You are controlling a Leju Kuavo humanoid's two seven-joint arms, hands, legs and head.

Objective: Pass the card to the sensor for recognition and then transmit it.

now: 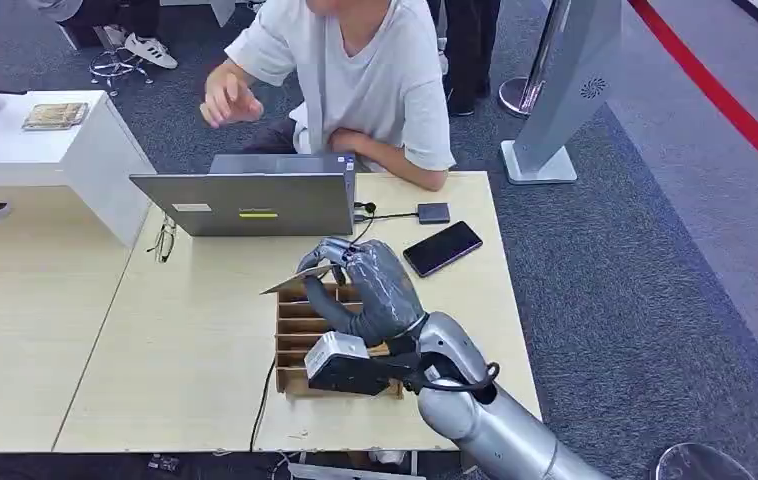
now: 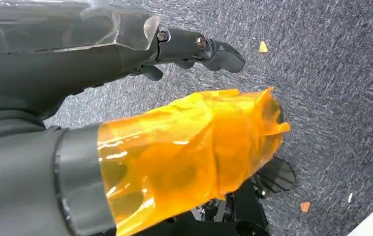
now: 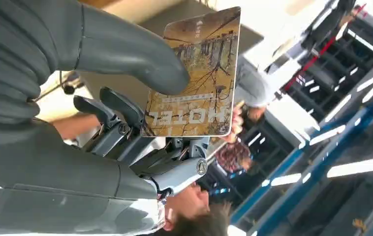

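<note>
Silver right arm, grey ribbed right hand [image 1: 370, 290], orange film over left hand [image 2: 184, 157]

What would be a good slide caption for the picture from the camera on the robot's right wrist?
The robot's right hand pinches a hotel key card between thumb and fingers.

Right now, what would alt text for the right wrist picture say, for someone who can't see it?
The robot's right hand holds a hotel key card between its thick grey thumb and dark fingers, the printed side facing the camera.
</note>
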